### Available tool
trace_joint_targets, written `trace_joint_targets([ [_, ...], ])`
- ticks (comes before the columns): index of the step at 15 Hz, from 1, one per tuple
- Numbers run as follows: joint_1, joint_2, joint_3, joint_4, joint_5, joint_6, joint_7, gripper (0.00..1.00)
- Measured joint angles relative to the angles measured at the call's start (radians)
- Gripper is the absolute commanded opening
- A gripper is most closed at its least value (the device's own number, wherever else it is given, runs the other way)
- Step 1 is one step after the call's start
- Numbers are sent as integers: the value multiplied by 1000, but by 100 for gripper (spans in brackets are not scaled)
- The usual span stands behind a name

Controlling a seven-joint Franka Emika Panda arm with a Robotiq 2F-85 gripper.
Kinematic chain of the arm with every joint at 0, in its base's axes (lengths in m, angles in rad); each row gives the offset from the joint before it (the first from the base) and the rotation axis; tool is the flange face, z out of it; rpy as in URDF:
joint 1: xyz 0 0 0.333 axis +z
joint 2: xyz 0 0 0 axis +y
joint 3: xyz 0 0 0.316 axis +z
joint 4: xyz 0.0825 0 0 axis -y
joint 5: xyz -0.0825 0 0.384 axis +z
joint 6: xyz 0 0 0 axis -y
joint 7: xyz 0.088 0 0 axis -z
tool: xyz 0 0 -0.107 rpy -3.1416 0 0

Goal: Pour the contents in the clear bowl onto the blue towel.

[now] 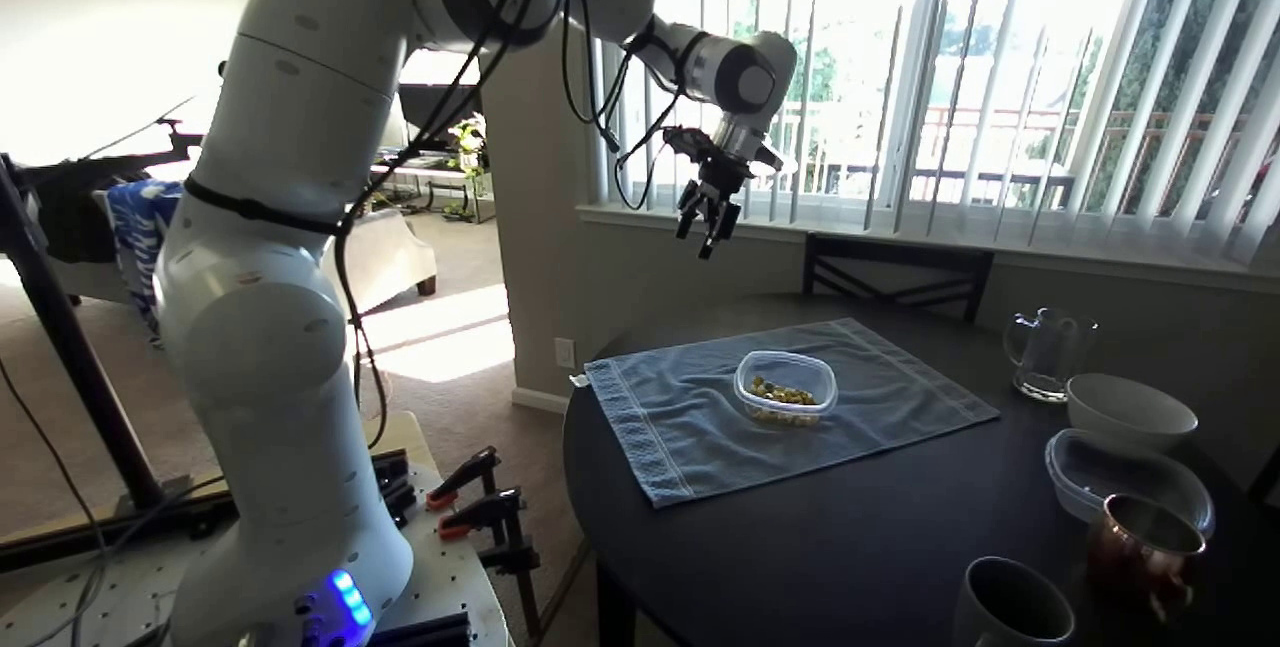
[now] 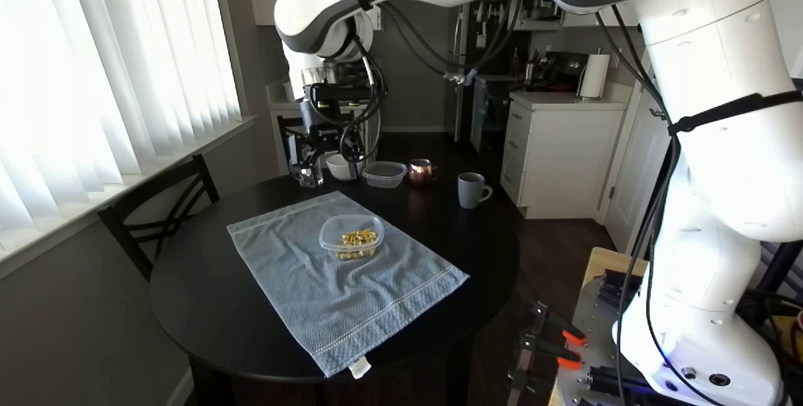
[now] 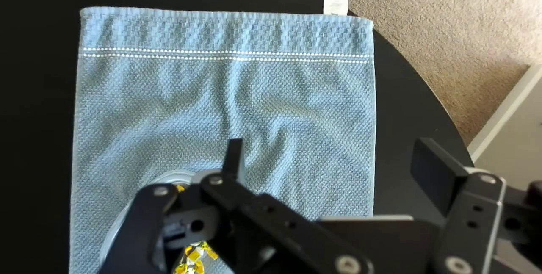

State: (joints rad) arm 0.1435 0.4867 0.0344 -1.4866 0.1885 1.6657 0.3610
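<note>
The clear bowl (image 1: 825, 395) stands upright on the blue towel (image 1: 690, 432) and holds a heap of yellow-gold bits (image 1: 783, 393). In an exterior view the bowl (image 2: 330, 238), bits (image 2: 359, 238) and towel (image 2: 301, 287) show as well. My gripper (image 1: 708, 227) is open and empty, well above the table toward the window side. It also shows in an exterior view (image 2: 308, 174). In the wrist view the open fingers (image 3: 334, 164) stand over the towel (image 3: 178, 92). The bowl (image 3: 120, 219) is lower left there, partly hidden behind a finger, with some bits (image 3: 194, 259) showing.
A glass mug (image 1: 1045, 352), a white bowl (image 1: 1130, 412), a clear container (image 1: 1075, 492), a copper mug (image 1: 1145, 557) and a grey mug (image 1: 1015, 607) stand on the dark round table (image 1: 860, 537). A chair (image 1: 895, 272) and the window blinds are behind it.
</note>
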Motion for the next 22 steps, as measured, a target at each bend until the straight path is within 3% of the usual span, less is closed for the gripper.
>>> trace_joint_targets([
  [3, 1, 58, -1, 54, 9, 1, 62, 100],
  [10, 1, 474, -8, 411, 119, 119, 366, 100],
  [13, -15, 598, -10, 550, 139, 162, 484, 100],
  [17, -29, 667, -41, 681, 114, 210, 615, 100],
  [22, -15, 705, -110, 769, -9, 194, 677, 100],
])
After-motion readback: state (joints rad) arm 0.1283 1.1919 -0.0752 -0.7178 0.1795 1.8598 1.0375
